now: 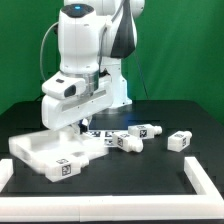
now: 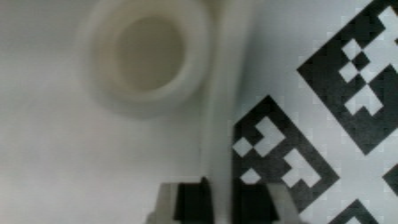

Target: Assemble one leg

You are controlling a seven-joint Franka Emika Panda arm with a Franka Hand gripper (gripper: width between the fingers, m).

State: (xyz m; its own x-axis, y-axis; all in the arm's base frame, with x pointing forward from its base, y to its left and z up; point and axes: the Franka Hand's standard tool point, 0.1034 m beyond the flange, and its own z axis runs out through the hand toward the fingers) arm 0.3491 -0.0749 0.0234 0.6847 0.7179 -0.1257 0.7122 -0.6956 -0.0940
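Four stubby white legs with square tags lie on the black table: one [image 1: 100, 135] just beside the panel, two [image 1: 126, 141] [image 1: 146, 130] in the middle, one [image 1: 180, 140] toward the exterior view's right. The large white rimmed panel [image 1: 45, 155] lies at the exterior view's left. My gripper [image 1: 72, 122] is down at the panel's far edge. In the wrist view the panel's surface [image 2: 54, 140] fills the left part of the frame, with a round hole [image 2: 143, 50], and a sheet of tags is beside it at the right. My gripper [image 2: 222, 195] has its dark fingers [image 2: 192, 205] close on either side of the panel's thin rim, gripping it.
A white raised border runs along the table's front [image 1: 100, 205] and the exterior view's right [image 1: 205, 180]. The arm's white base [image 1: 115, 90] stands behind the panel. A green curtain hangs at the back.
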